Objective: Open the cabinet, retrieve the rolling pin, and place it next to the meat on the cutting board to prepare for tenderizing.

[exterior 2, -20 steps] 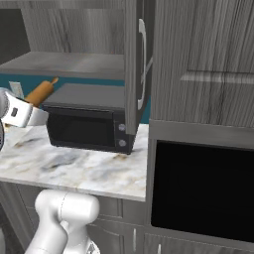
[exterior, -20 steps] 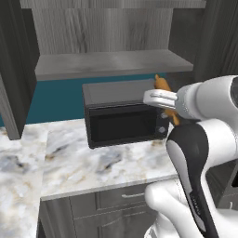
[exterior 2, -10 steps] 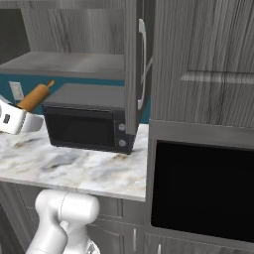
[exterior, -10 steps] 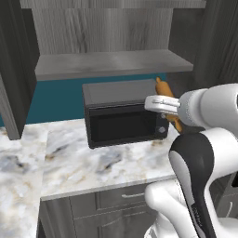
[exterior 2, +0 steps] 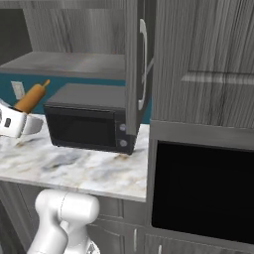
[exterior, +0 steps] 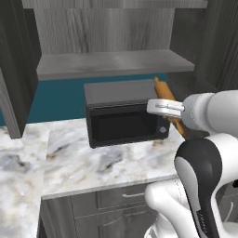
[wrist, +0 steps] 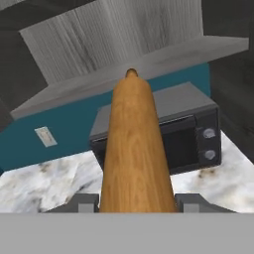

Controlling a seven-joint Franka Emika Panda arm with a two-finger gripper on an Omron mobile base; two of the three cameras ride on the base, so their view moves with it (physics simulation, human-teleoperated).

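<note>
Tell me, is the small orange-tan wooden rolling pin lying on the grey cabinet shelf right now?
No, the small orange-tan wooden rolling pin is held in the hand, in front of the black microwave, below the grey cabinet shelf.

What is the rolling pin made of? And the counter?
The rolling pin looks like smooth orange-tan wood: grain lines run along it. The counter looks like polished marble, white with grey and tan veins, though it may be an imitation.

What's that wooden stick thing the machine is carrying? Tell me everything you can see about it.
It's a rolling pin: a smooth orange-tan wooden cylinder with visible grain and a small rounded knob at its far end. The hand grips it between its two fingers around its middle. It hangs in the air, tilted, with the far end pointing up and away, in front of the black microwave and above the marble counter, touching neither.
</note>
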